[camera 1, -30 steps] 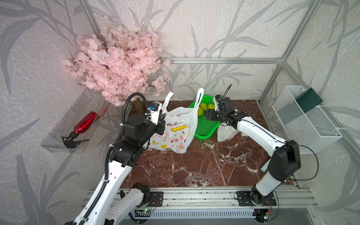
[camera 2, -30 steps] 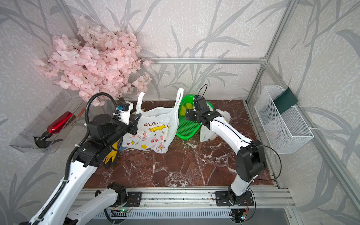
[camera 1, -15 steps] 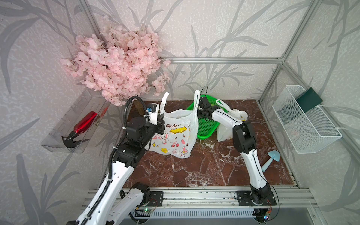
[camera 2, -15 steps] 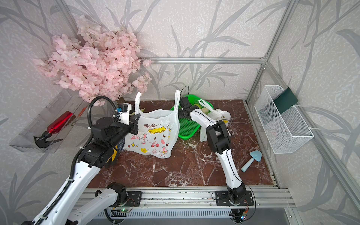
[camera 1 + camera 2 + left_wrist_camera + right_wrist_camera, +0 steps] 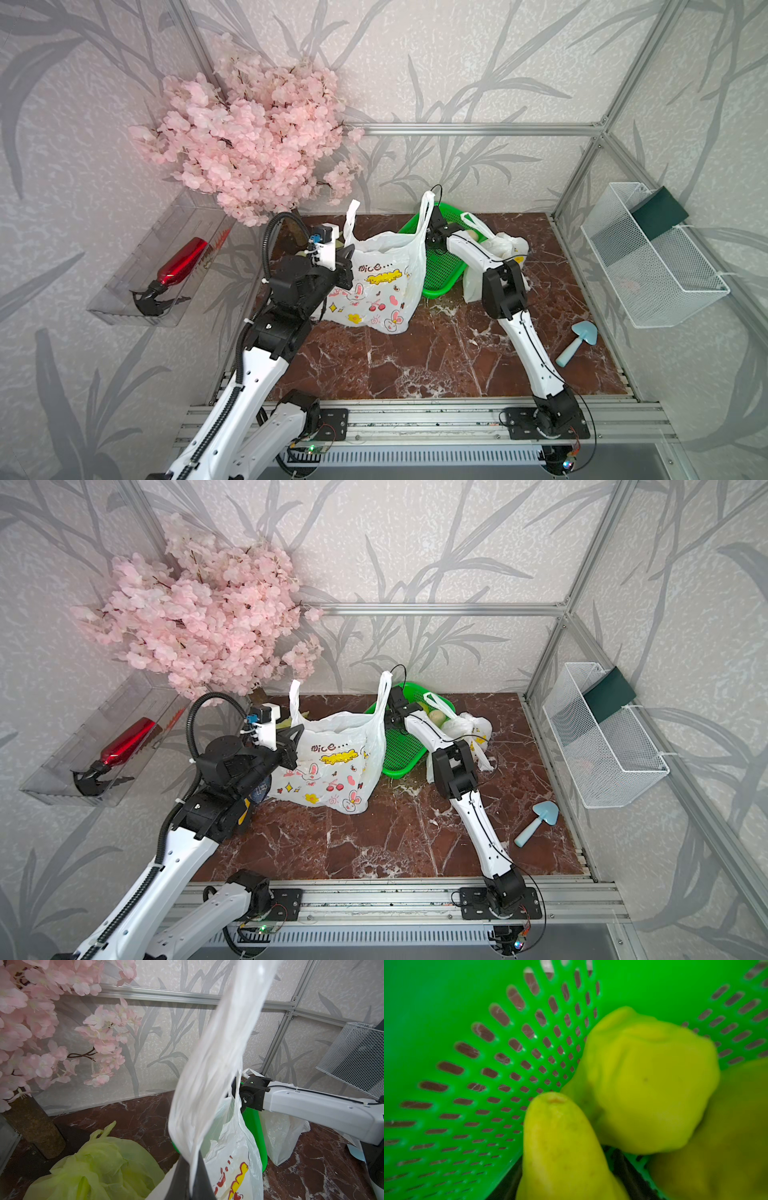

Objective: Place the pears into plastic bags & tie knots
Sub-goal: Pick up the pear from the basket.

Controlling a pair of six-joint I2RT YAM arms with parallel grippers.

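Three yellow-green pears [image 5: 650, 1084], blurred in the right wrist view, lie in the green basket [image 5: 446, 1043].

- One of these, the narrow-ended pear [image 5: 562, 1147], sits between the dark fingers [image 5: 623, 1165] of the right hand [image 5: 433, 236]. I cannot tell whether they clamp it.
- The right hand reaches into the basket at the far middle of the table [image 5: 415, 361], just behind the bag's right handle.
- One white bunny bag [image 5: 374, 286] stands upright left of the basket and touches it, with its mouth open.
- My left hand [image 5: 347, 254] is closed on the bag's left handle [image 5: 218, 1053] and holds that strip raised.
- One yellow-green bag [image 5: 99, 1163] lies crumpled at the far left, beside the blossom trunk.
- One second white bag [image 5: 505, 246] slumps just right of the basket, behind the right arm.
- One pale blue toy shovel [image 5: 579, 340] lies at the near right of the table.
- One pink blossom spray [image 5: 249, 133] stands in the far left corner.
- One red spray bottle [image 5: 183, 262] lies in the clear tray on the left wall.
- One white wire basket [image 5: 648, 257] hangs on the right wall.
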